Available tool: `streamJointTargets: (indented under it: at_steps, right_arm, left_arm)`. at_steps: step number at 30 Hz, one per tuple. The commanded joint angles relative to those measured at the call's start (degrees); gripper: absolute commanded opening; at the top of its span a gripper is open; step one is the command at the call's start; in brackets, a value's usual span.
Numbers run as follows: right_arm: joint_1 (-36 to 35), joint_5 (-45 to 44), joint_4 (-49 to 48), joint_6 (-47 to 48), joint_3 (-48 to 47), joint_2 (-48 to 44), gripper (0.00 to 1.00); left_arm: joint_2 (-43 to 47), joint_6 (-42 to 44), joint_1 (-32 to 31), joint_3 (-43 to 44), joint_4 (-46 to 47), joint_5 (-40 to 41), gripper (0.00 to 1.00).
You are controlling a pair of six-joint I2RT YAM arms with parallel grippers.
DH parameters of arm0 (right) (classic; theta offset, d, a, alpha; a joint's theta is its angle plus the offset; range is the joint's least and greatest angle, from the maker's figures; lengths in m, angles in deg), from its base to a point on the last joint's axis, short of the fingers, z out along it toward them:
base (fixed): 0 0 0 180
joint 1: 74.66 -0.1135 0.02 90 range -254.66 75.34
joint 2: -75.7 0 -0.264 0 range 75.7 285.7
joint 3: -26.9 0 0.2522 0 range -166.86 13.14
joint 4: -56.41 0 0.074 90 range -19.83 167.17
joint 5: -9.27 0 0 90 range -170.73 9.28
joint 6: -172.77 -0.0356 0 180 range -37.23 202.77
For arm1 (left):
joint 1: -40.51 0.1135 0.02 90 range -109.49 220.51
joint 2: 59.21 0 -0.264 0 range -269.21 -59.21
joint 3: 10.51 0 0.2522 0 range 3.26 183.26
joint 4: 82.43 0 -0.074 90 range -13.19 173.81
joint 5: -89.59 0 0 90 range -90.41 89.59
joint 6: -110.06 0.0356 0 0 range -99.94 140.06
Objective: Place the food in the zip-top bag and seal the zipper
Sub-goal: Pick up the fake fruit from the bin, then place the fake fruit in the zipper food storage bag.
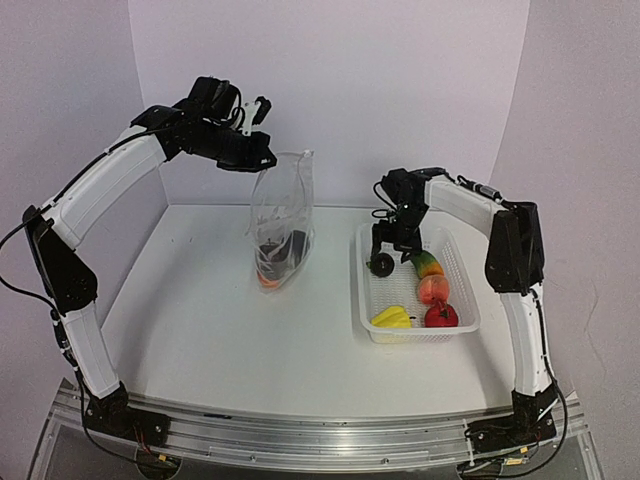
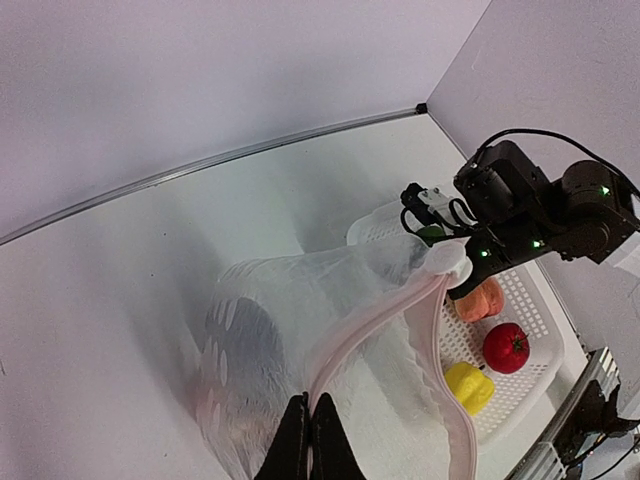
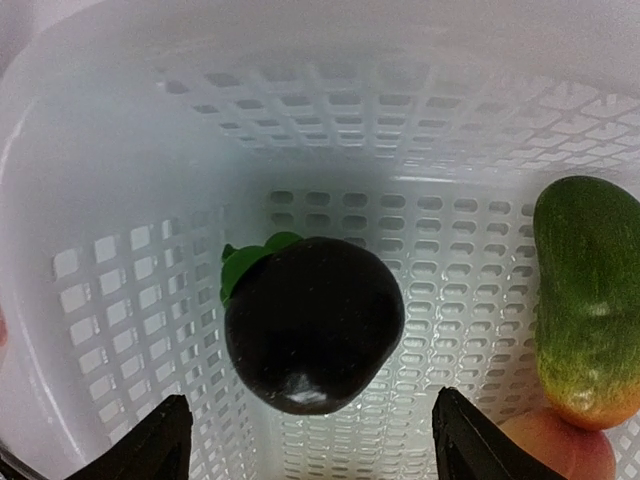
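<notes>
My left gripper (image 2: 308, 408) is shut on the rim of the zip-top bag (image 2: 290, 320) at its pinkish zipper (image 2: 385, 312) and holds the bag up with its mouth gaping. In the top view the bag (image 1: 284, 215) hangs from the left gripper (image 1: 264, 162), with an orange piece (image 1: 268, 281) and a dark piece (image 1: 287, 247) inside. My right gripper (image 3: 312, 400) is open, low in the basket, its fingers (image 3: 160, 445) on either side of the dark round fruit (image 3: 312, 325) without touching it. A green-orange mango (image 3: 588, 300) lies to the right.
The white perforated basket (image 1: 420, 336) at the right also holds a peach (image 1: 433, 289), a red apple (image 1: 441, 315) and a yellow pepper (image 1: 391, 318). Its walls stand close around the right gripper (image 1: 383, 258). White walls close off the table's back and sides.
</notes>
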Motion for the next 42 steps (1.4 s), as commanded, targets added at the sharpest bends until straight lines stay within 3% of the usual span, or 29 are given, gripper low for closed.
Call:
streamJointTargets:
  at_steps: [1,8,11,15,26,33,36,39,42]
  right_arm:
    - [0.3,2.0,1.0,-0.4,-1.9,2.8,0.78]
    - [0.9,2.4,1.0,0.4,-6.9,8.5,0.78]
    - [1.7,2.6,1.0,0.3,-7.3,9.4,0.64]
    - [1.8,1.7,1.0,1.9,-6.3,7.8,0.39]
    - [1.2,0.7,1.2,3.1,-1.5,-11.3,0.05]
    - [-9.2,-2.4,-2.3,4.3,-8.7,-22.7,0.0]
    - [-14.7,0.0,-11.5,1.8,-6.6,-26.3,0.0]
    - [-19.0,5.2,-27.1,-3.4,-0.3,-27.9,0.0]
    - [-22.6,7.5,-33.9,-7.6,1.1,-25.7,0.0]
  left_arm:
    - [0.6,0.5,-0.1,0.4,3.0,0.7,0.0]
    - [0.7,0.4,-0.1,0.0,3.0,0.3,0.0]
    - [1.0,0.5,-0.1,-0.2,3.0,0.3,0.0]
    - [1.3,0.5,-0.1,-0.4,3.0,0.5,0.0]
    - [1.4,0.5,-0.1,-0.2,3.0,0.5,0.0]
    - [0.9,0.1,-0.1,0.4,3.0,-0.2,0.0]
    - [0.6,-0.1,-0.1,0.4,3.1,-0.5,0.0]
    - [0.4,-0.4,-0.1,0.6,3.1,-0.8,0.0]
    - [0.2,-0.5,-0.2,0.8,3.2,-0.8,0.0]
